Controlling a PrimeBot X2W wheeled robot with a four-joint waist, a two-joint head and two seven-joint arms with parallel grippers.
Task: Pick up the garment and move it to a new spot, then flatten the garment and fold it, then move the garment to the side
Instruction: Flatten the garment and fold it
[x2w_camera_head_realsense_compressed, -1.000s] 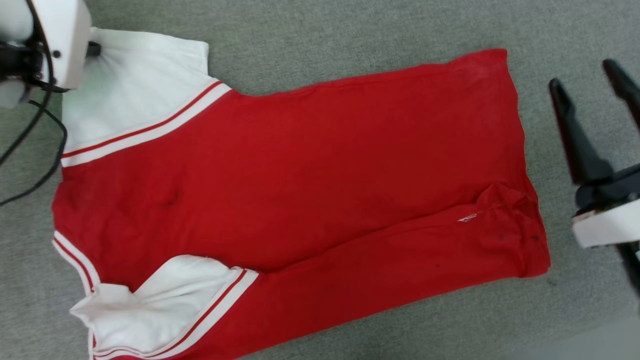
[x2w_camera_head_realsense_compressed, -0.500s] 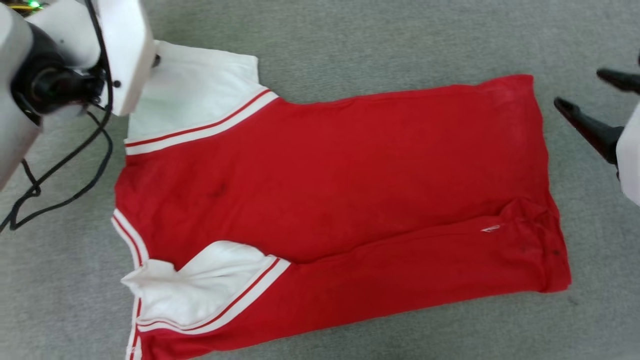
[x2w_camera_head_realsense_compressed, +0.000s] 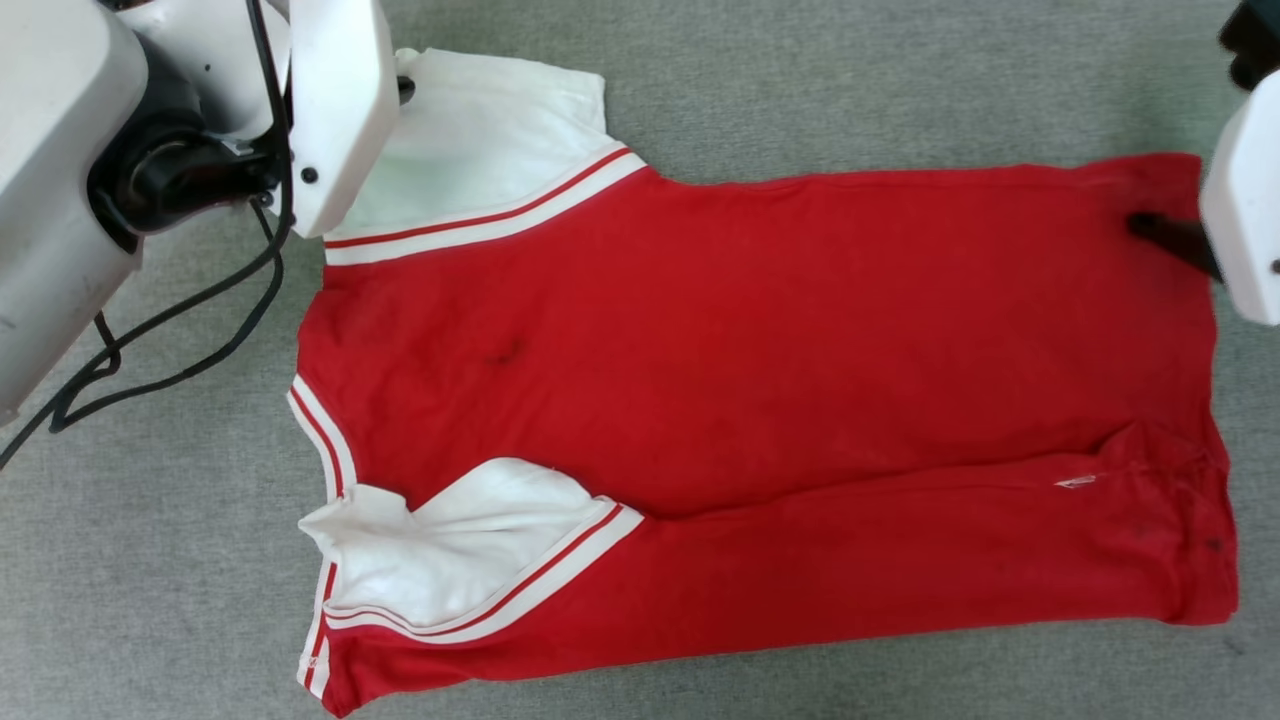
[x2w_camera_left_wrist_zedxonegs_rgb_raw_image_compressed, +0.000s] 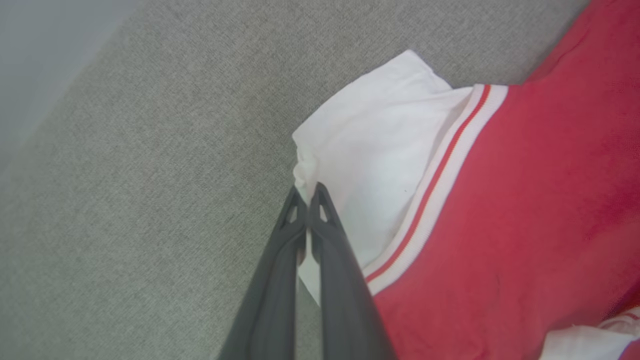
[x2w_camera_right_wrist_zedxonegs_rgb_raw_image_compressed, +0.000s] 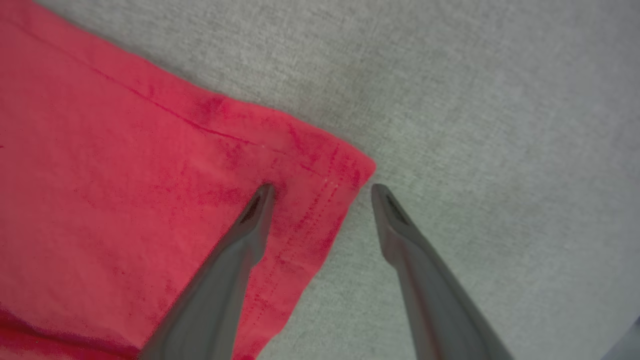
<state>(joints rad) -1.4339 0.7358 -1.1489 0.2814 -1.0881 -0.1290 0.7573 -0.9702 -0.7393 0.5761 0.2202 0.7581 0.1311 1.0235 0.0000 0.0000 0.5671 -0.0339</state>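
Observation:
The garment (x2w_camera_head_realsense_compressed: 760, 370) is a red shirt with white sleeves, spread flat on the grey cloth surface with its plain side up. Its near sleeve (x2w_camera_head_realsense_compressed: 470, 560) is folded in over the body. At the far left, my left gripper (x2w_camera_left_wrist_zedxonegs_rgb_raw_image_compressed: 306, 195) is shut on the edge of the far white sleeve (x2w_camera_left_wrist_zedxonegs_rgb_raw_image_compressed: 380, 150); in the head view the white wrist housing (x2w_camera_head_realsense_compressed: 335, 110) covers it. My right gripper (x2w_camera_right_wrist_zedxonegs_rgb_raw_image_compressed: 321, 192) stands open astride the garment's far hem corner (x2w_camera_right_wrist_zedxonegs_rgb_raw_image_compressed: 325, 165). One of its fingertips (x2w_camera_right_wrist_zedxonegs_rgb_raw_image_compressed: 262, 195) is above the red cloth, the other above the grey surface.
A grey woven surface (x2w_camera_head_realsense_compressed: 850, 80) lies under and around the shirt. Black cables (x2w_camera_head_realsense_compressed: 170, 340) hang from my left arm at the left. A paler strip (x2w_camera_left_wrist_zedxonegs_rgb_raw_image_compressed: 30, 50) borders the surface in the left wrist view.
The head camera has shifted, sliding the picture right. My left gripper has pinched fully shut on the far sleeve. My right gripper has come in from beside the shirt to the far hem corner.

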